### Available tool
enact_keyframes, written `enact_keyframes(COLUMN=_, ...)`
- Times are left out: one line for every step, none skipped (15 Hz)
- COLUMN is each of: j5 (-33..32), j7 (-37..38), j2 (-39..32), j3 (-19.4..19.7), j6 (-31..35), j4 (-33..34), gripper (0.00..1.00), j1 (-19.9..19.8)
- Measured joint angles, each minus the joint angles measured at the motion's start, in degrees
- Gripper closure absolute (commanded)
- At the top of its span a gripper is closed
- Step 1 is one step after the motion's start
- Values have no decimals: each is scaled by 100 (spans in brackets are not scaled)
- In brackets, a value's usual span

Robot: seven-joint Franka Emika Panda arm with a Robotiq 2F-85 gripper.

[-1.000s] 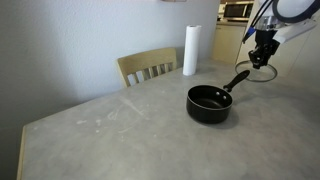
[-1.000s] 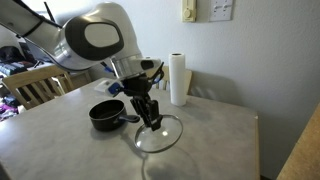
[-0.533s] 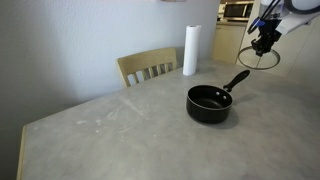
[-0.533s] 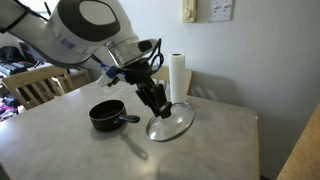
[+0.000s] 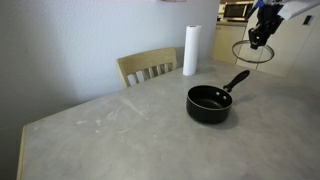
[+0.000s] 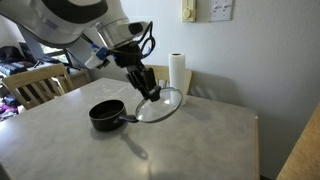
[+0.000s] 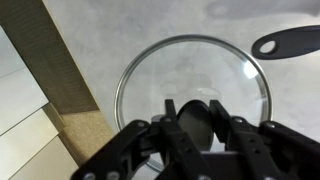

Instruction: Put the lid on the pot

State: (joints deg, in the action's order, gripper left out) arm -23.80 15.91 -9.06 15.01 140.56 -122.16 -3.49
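Observation:
The black pot (image 5: 209, 102) sits open on the grey table, its long handle pointing to the back right; it also shows in an exterior view (image 6: 106, 115). My gripper (image 5: 260, 35) is shut on the dark knob of the clear glass lid (image 5: 253, 51) and holds it in the air, up and to the right of the pot. In an exterior view the lid (image 6: 161, 106) hangs tilted under the gripper (image 6: 149, 92), to the right of the pot. In the wrist view the jaws (image 7: 199, 118) clamp the knob, with the lid's rim (image 7: 135, 70) around them and the pot handle's tip (image 7: 290, 44) at the right.
A tall white paper-towel roll (image 5: 190, 50) stands at the table's far edge, also seen in an exterior view (image 6: 178, 78). A wooden chair (image 5: 148, 67) stands behind the table. The table's edge and floor (image 7: 55, 90) show at the left of the wrist view.
The gripper has raised the already lifted lid higher, well above the surface. The pot has not moved.

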Motion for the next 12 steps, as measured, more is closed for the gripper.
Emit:
enact_keyframes(j5=233, j7=-133, j2=92, j3=-120, j6=-119, j4=-6, gripper=87, j1=4)
enact_keyframes(j5=441, j7=-202, j2=172, j3=-256, j6=-254, j4=-7, gripper=87, j1=17)
enact_keyframes(j5=649, j7=-205, j2=244, j3=-406, j6=-396, j4=-7, gripper=87, j1=47)
enact_keyframes(j5=818, j7=-170, j2=292, j3=-552, j6=-517, j4=-6, gripper=87, j1=93)
enact_keyframes(j5=943, j7=-50, j2=313, j3=-690, j6=-605, j4=-6, gripper=87, j1=157)
enact_keyframes(j5=1023, j7=124, j2=313, j3=-811, j6=-641, j4=-7, gripper=87, j1=230)
enact_keyframes(j5=1047, j7=344, j2=303, j3=-925, j6=-657, j4=-8, gripper=87, j1=310)
enact_keyframes(j5=1048, j7=563, j2=285, j3=-1018, j6=-657, j4=-8, gripper=87, j1=388)
enact_keyframes(j5=1048, j7=757, j2=260, j3=-1104, j6=-657, j4=-8, gripper=87, j1=468)
enact_keyframes(j5=1048, j7=915, j2=233, j3=-1177, j6=-657, j4=-8, gripper=87, j1=540)
enact_keyframes(j5=1044, j7=1054, j2=204, j3=-1235, j6=-647, j4=-7, gripper=87, j1=608)
enact_keyframes(j5=1044, j7=1175, j2=167, j3=-1285, j6=-638, j4=-4, gripper=87, j1=672)
